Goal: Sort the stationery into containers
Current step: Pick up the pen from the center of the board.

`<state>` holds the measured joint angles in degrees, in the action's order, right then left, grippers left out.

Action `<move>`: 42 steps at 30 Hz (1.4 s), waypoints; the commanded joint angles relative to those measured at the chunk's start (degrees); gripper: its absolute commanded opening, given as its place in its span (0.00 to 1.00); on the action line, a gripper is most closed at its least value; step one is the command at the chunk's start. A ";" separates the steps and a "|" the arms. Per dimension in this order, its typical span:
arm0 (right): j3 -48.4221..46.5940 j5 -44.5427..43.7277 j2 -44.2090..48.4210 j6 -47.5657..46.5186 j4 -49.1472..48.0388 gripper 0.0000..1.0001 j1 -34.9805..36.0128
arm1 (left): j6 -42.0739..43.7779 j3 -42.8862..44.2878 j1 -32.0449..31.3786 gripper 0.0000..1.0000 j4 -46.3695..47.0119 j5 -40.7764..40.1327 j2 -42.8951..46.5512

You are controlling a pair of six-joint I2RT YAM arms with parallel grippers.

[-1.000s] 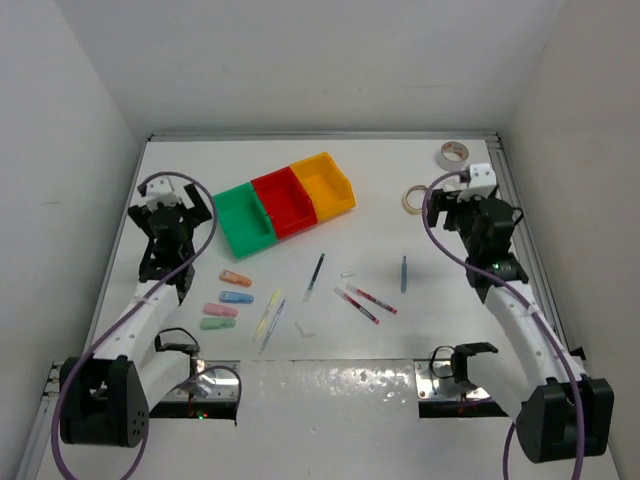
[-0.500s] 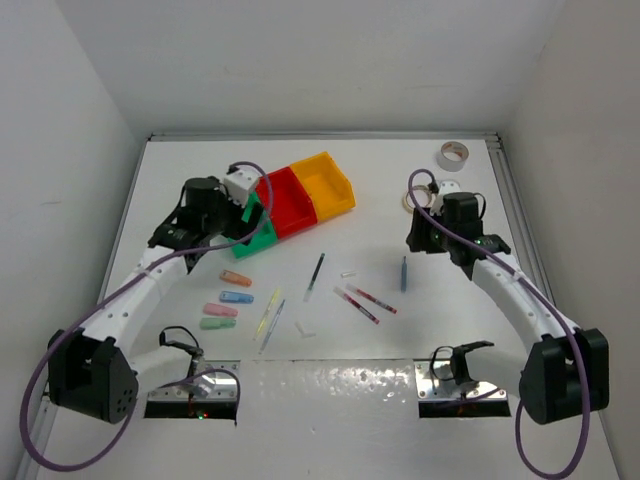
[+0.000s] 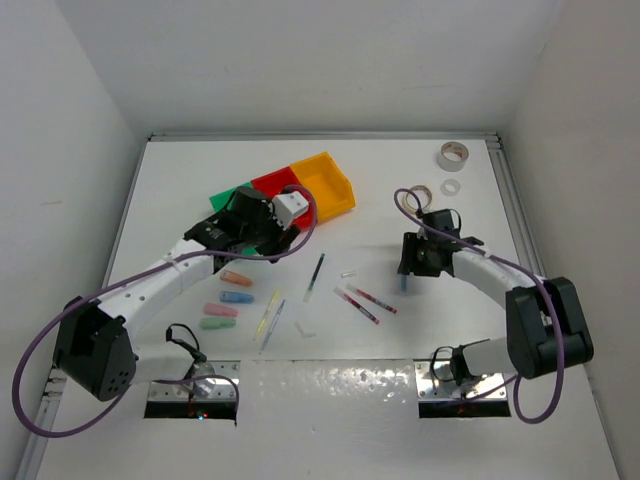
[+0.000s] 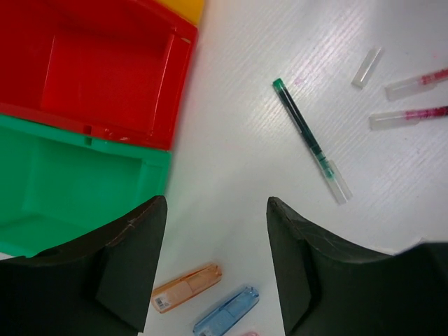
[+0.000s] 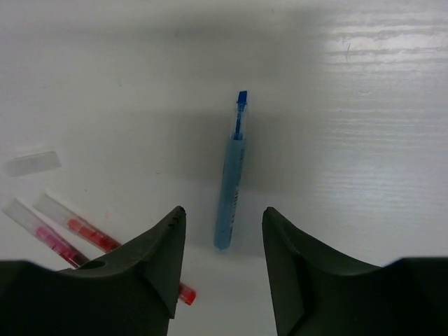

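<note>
The green [image 4: 63, 189], red [image 4: 98, 70] and yellow-orange [image 3: 325, 180] bins stand joined at the back left. My left gripper [image 4: 215, 206] is open and empty, hovering just right of the green bin, above the orange [image 4: 185, 287] and blue [image 4: 227, 311] pastel pieces. It also shows in the top view [image 3: 268, 243]. A dark pen [image 4: 311, 140] lies to its right. My right gripper [image 5: 224, 213] is open, low over the table, with its fingers either side of the near end of a blue pen [image 5: 231, 182]. It also shows in the top view [image 3: 405, 268].
Two red pens [image 3: 365, 300], a yellow pen [image 3: 266, 312] and a thin blue pen [image 3: 274, 322] lie mid-table, with clear caps [image 3: 347, 273] nearby. Pink [image 3: 220, 310] and green [image 3: 217, 323] pastel pieces lie at the left. A grey tape roll [image 3: 452, 155] and a white one [image 3: 452, 187] sit at the back right.
My left arm has swung right, past the green bin toward the table's middle. My right arm has come down and forward, and its open gripper now straddles the blue pen.
</note>
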<state>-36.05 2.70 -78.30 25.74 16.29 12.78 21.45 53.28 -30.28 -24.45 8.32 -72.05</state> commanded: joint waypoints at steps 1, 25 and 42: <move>-0.77 -1.73 -3.07 1.42 -1.27 0.46 0.67 | -4.57 1.22 0.22 0.57 4.23 -1.46 2.17; -2.71 -0.18 10.35 7.02 -21.77 0.00 8.31 | -14.66 -4.66 2.59 0.94 20.72 12.57 8.33; -2.00 12.16 9.57 -4.55 -57.51 0.00 26.24 | -31.39 -7.83 6.29 0.36 48.70 29.64 7.28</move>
<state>-38.15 13.72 -68.90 23.70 -32.03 37.89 -7.42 46.72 -24.29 15.92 31.38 -64.82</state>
